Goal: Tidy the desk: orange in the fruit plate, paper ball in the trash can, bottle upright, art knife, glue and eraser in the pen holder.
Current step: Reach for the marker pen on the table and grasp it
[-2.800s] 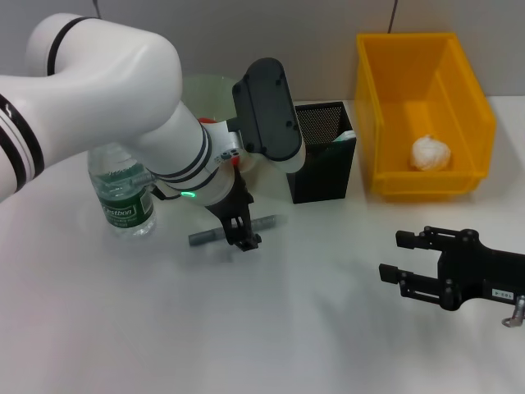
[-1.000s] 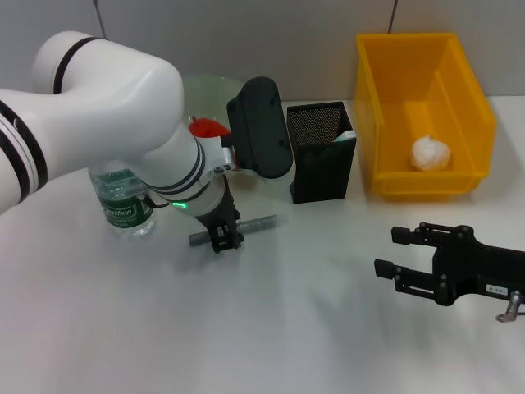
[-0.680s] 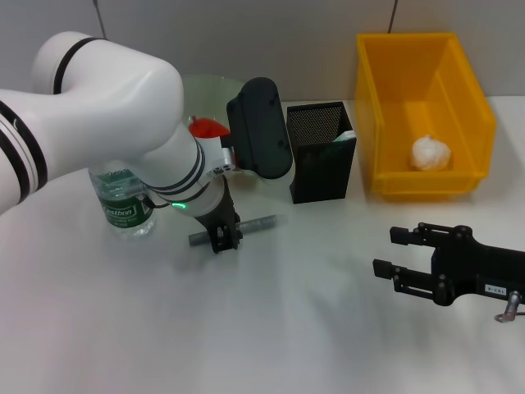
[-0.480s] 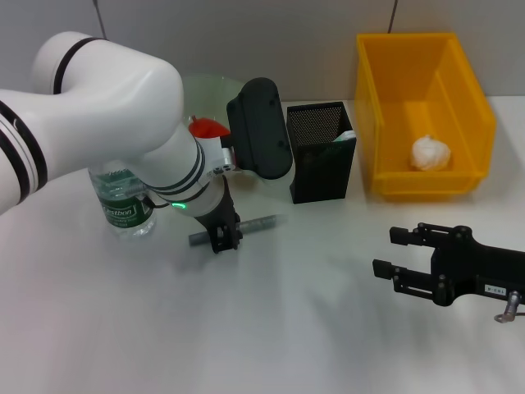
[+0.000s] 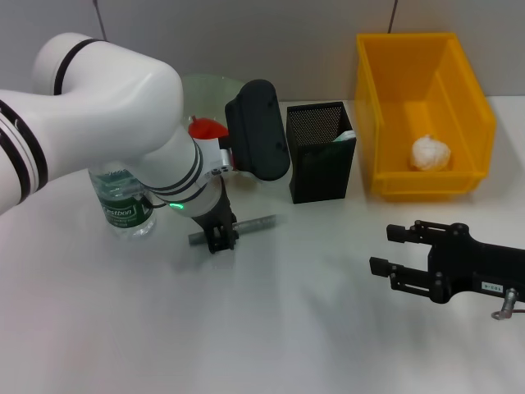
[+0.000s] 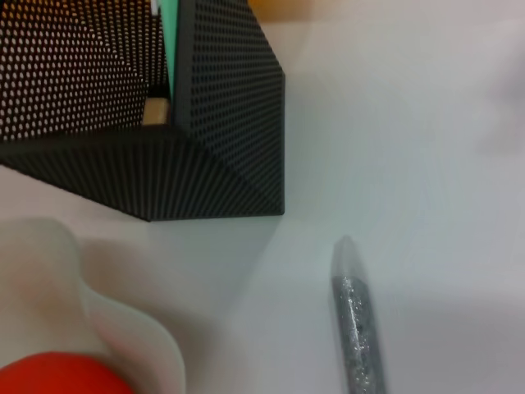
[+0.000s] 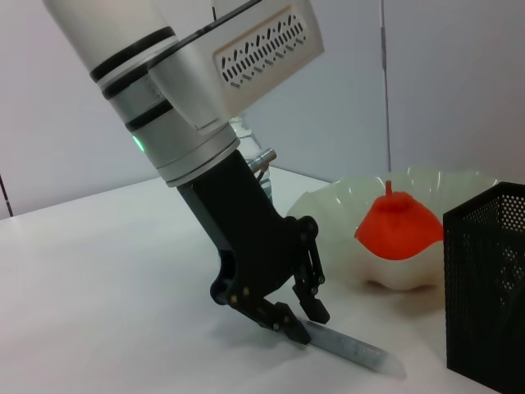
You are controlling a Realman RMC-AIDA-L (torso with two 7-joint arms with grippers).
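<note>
One slim grey glue stick (image 5: pixel 234 229) is lying flat on the desk (image 5: pixel 262 328) in the head view, in front of the upright bottle (image 5: pixel 123 197) and the fruit plate (image 5: pixel 209 90), and I have my left gripper (image 5: pixel 220 240) down over its near half, fingers straddling it; whether they are already pinching it, I cannot tell from here. My right gripper (image 5: pixel 398 256) is waiting spread wide and empty, well apart on the other side, near the trash can (image 5: pixel 426 107) where the paper ball (image 5: pixel 431 153) is lying. From my left wrist, I am seeing the stick's rounded tip (image 6: pixel 354 320) pointing toward the pen holder (image 6: pixel 197 139), with the orange (image 6: pixel 57 376) sitting in the plate beside it; none of my own fingers are appearing. From my right wrist, the left gripper's fingertips (image 7: pixel 299 316) are reaching down around the stick. I am judging it light, rigid and smooth, so it is likely to roll or swing; I am favouring a hold across its middle, squeezing gently.
</note>
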